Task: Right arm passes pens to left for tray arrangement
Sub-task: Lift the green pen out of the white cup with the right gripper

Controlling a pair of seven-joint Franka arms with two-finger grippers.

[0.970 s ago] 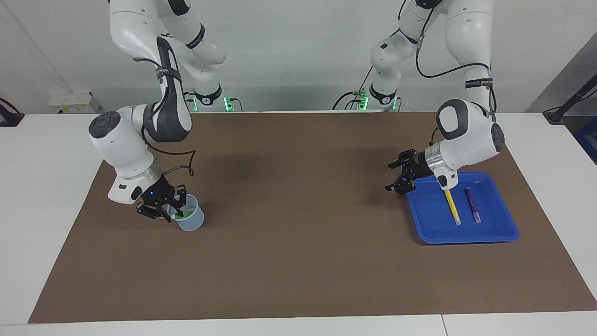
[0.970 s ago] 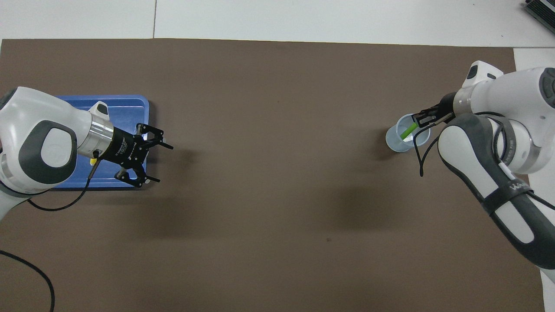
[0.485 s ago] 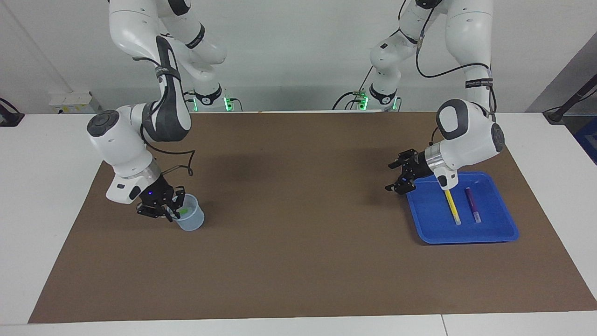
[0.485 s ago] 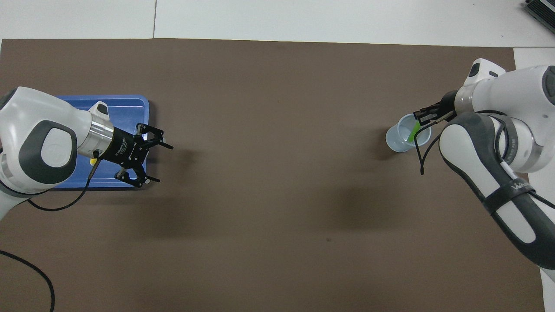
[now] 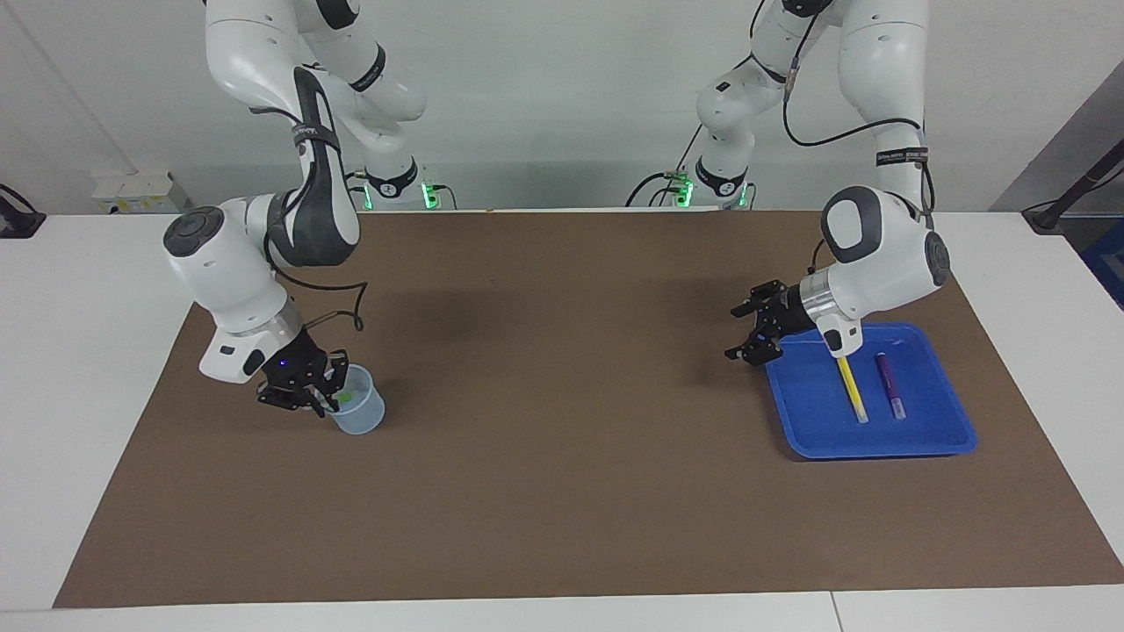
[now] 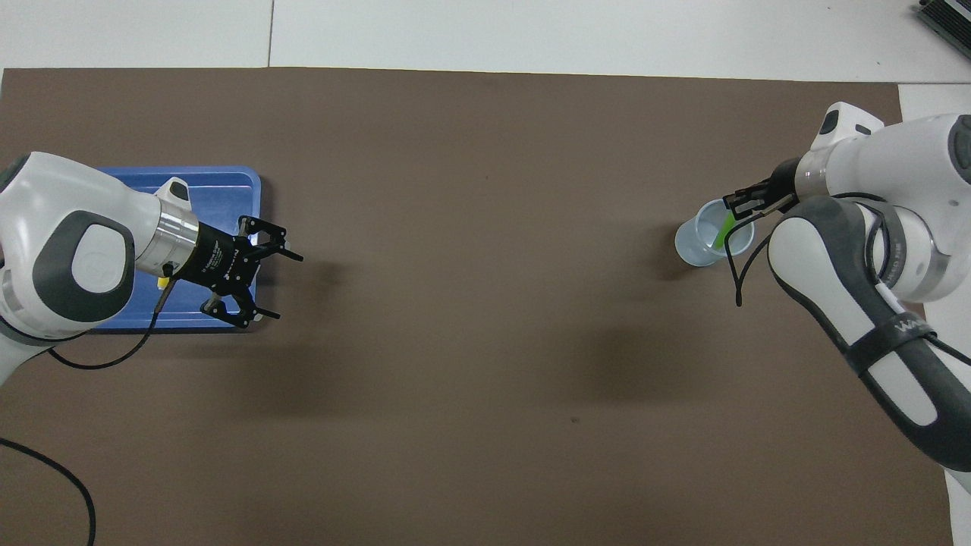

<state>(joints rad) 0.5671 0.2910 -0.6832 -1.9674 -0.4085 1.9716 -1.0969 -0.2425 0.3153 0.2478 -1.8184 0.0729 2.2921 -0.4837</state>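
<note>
A green pen [image 5: 346, 399] [image 6: 723, 230] stands tilted in a small translucent cup [image 5: 360, 418] [image 6: 692, 249] toward the right arm's end of the table. My right gripper [image 5: 323, 397] [image 6: 737, 206] reaches into the cup's mouth and is shut on the green pen's upper end. The blue tray [image 5: 931, 426] [image 6: 220, 182] holds a yellow pen [image 5: 850, 386] and a purple pen [image 5: 888, 384], lying side by side. My left gripper [image 5: 731, 332] [image 6: 287, 287] hangs open and empty over the tray's edge. In the overhead view the left arm hides most of both pens.
A brown mat [image 5: 562, 456] covers the table's middle, with white tabletop [image 5: 70, 351] around it. A black cable [image 6: 45, 462] trails by the left arm near the robots.
The right gripper's fingers have closed on the green pen, which now stands steeper in the cup. The left arm has not moved.
</note>
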